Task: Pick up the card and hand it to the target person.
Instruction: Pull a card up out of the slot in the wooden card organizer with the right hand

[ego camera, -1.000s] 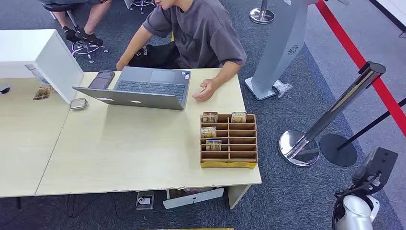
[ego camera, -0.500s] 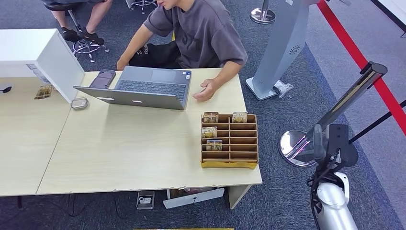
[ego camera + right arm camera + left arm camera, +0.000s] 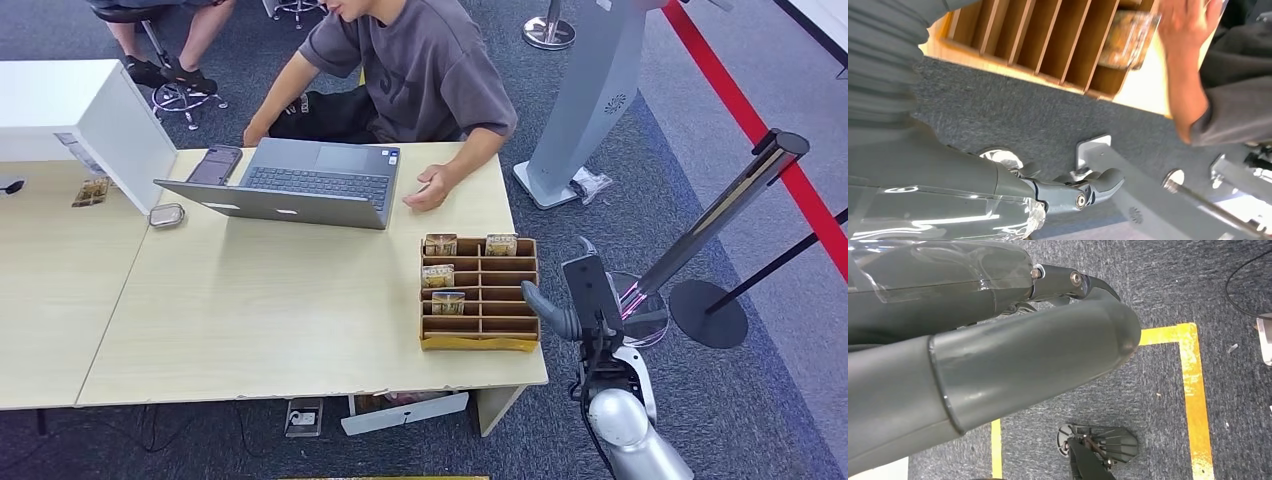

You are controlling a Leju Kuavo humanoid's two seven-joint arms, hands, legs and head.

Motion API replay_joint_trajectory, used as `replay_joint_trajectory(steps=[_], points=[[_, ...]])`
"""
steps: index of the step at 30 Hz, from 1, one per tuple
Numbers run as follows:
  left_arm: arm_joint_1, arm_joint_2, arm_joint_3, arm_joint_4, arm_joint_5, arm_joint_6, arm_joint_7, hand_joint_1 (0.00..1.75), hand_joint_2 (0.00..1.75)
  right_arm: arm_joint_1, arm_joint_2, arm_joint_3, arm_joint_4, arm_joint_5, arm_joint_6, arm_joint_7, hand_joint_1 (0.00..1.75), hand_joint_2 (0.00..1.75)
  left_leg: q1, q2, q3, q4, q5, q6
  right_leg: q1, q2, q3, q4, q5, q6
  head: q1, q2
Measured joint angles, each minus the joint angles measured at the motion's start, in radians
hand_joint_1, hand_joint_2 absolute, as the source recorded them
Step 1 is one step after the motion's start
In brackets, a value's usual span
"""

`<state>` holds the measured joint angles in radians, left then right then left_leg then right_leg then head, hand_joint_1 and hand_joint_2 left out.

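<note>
Desk (image 3: 250, 320), light wood, 2 tops joined; carries all items below.

Card rack (image 3: 479, 293): brown slotted organizer near the desk's front right corner, 2 columns of slots. Seen also in the right wrist view (image 3: 1048, 40).

Cards: 4 stand in the rack. 2 in the rearmost row, one per column (image 3: 439, 244) (image 3: 500, 244); 2 more in the left column, farther toward the front edge (image 3: 436, 276) (image 3: 447, 301), with empty slots between. One card (image 3: 1127, 39) shows close in the right wrist view, standing in an end slot.

Right hand (image 3: 572, 300): raised just beside the rack's right side, off the desk's right edge, above the carpet. Holds nothing; fingers extended and apart, thumb sticking out toward the rack. Right wrist view (image 3: 1083, 187) shows a dark finger lying straight.

Left hand (image 3: 998, 355): hangs over carpet with yellow floor tape (image 3: 1193, 400). Nothing seen in it; cannot tell whether its fingers are spread or closed.

Person (image 3: 420, 70): grey T-shirt, seated at the rear edge, one hand (image 3: 430, 188) resting on the desk behind the rack.

Laptop (image 3: 300, 185): open, at the rear edge, left of that hand.

Stanchion (image 3: 700, 240): chrome post on the carpet, right of the desk.
</note>
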<state>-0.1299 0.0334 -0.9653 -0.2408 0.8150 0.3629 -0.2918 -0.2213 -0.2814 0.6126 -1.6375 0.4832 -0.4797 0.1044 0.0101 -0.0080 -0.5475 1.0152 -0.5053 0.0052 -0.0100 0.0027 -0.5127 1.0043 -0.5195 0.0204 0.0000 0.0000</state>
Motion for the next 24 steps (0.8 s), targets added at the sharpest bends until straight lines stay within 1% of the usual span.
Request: replay_joint_trajectory(steps=[4, 10, 18, 24], points=[[-0.001, -0.006, -0.007, 0.0, -0.003, 0.001, 0.006, 0.0, 0.0, 0.004, 0.005, 0.005, -0.021, 0.031, -0.015, 0.002, 0.0, 1.75, 0.0, 0.0, 0.0, 0.0, 0.0, 0.0, 0.0, 0.0, 0.0, 0.0, 0.0, 0.0, 0.0, 0.0], [-0.002, -0.003, -0.013, 0.0, -0.002, 0.005, 0.011, 0.0, 0.0, 0.011, 0.007, 0.005, -0.071, 0.074, -0.037, 0.002, 0.0, 1.75, 0.0, -0.001, 0.0, 0.0, 0.0, 0.0, 0.0, 0.0, 0.0, 0.0, 0.0, 0.0, 0.0, 0.0], [-0.006, 0.002, -0.023, 0.0, -0.007, 0.002, 0.019, 0.0, 0.0, -0.014, 0.019, 0.059, -0.092, 0.118, 0.011, 0.007, 0.0, 1.75, 0.0, 0.0, -0.001, 0.0, 0.001, 0.0, 0.0, 0.0, -0.001, 0.0, 0.0, 0.0, 0.0, 0.0], [-0.014, 0.004, -0.044, 0.001, -0.024, -0.007, 0.028, 0.0, 0.0, -0.058, 0.042, 0.13, -0.051, 0.177, 0.084, 0.028, 0.04, 1.75, 0.0, 0.0, 0.0, 0.0, 0.0, 0.0, 0.0, 0.0, -0.001, 0.0, 0.0, 0.0, 0.0, 0.0]])
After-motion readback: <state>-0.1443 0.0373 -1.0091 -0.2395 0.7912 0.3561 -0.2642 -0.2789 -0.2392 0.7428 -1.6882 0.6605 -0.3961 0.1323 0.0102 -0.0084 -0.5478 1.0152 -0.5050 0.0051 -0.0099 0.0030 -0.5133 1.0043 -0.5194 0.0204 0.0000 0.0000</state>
